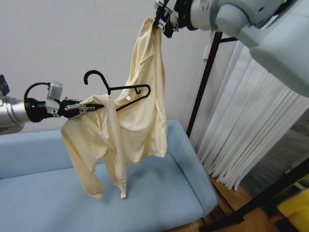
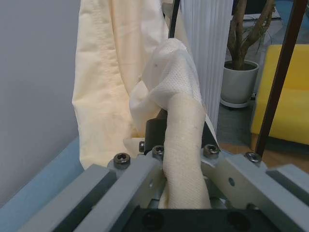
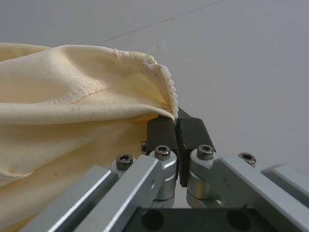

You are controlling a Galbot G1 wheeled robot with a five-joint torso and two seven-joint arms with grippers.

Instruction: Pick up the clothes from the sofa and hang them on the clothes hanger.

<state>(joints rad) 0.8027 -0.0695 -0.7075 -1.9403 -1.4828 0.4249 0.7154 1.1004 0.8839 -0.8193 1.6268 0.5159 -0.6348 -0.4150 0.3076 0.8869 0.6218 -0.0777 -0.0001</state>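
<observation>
Setting: domestic living room, home-style. Evidence: light blue upholstered sofa against plain white wall; full-length white pleated curtains; black metal garment-rack pole beside the sofa; wood-tone floor; potted plant in a pale pot; yellow armchair near it.

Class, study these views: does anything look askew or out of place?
The black plastic hanger sits tilted, only partly inside the cream long-sleeved garment, which hangs bunched between the left end effector and right end effector.
</observation>
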